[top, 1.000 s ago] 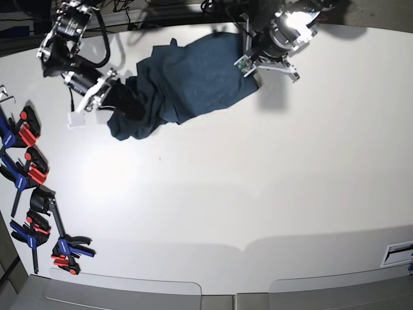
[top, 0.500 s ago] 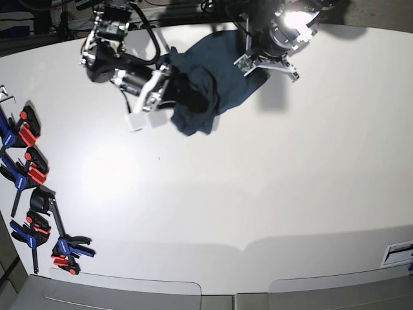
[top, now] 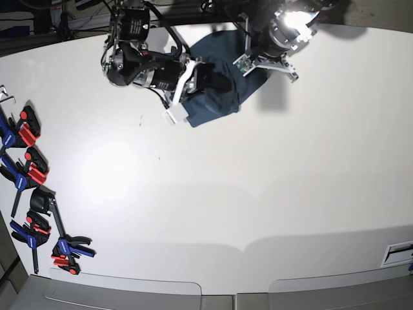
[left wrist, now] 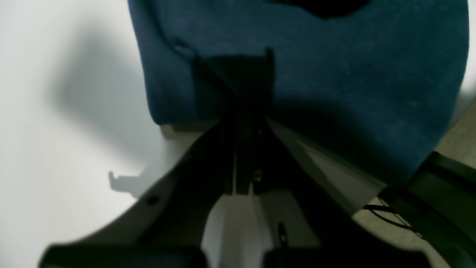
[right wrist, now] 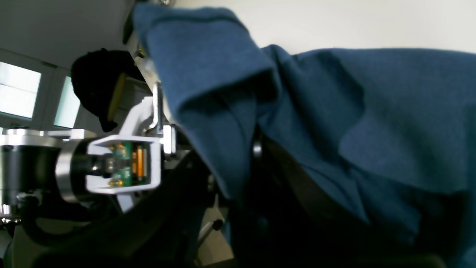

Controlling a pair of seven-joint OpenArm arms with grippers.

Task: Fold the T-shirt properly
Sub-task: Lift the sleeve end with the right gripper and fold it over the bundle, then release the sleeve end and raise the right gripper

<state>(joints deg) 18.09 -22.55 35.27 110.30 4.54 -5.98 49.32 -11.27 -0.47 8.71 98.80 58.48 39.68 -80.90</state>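
At the far edge of the white table (top: 258, 194), a little left of its middle, the T-shirt (top: 222, 90) sits bunched into a compact dark teal heap, caught between the two arms. The left gripper (left wrist: 245, 111), which stands on the right side of the overhead view under a bright lamp glare, has its jaws pressed fully together with a hem of the T-shirt pinched between them; from its own wrist camera the cloth spreads away from the closed tips, and the arm's shadow falls on the bare table to the left. The right gripper (top: 201, 76) reaches in from the left of the overhead view, lying nearly flat and pointing toward the other arm, its fingers buried in the fabric. From its wrist camera a thick fold of the T-shirt drapes over the dark fingers (right wrist: 297, 193), which stand only slightly apart and appear to be clamped on the cloth, though the exact contact is hidden by the folds. The left arm's wrist, with its green circuit board, shows just beside that fold. Well apart from all this, a row of red, blue and black clamps (top: 29, 168) lies along the table's left edge, running toward the near corner.
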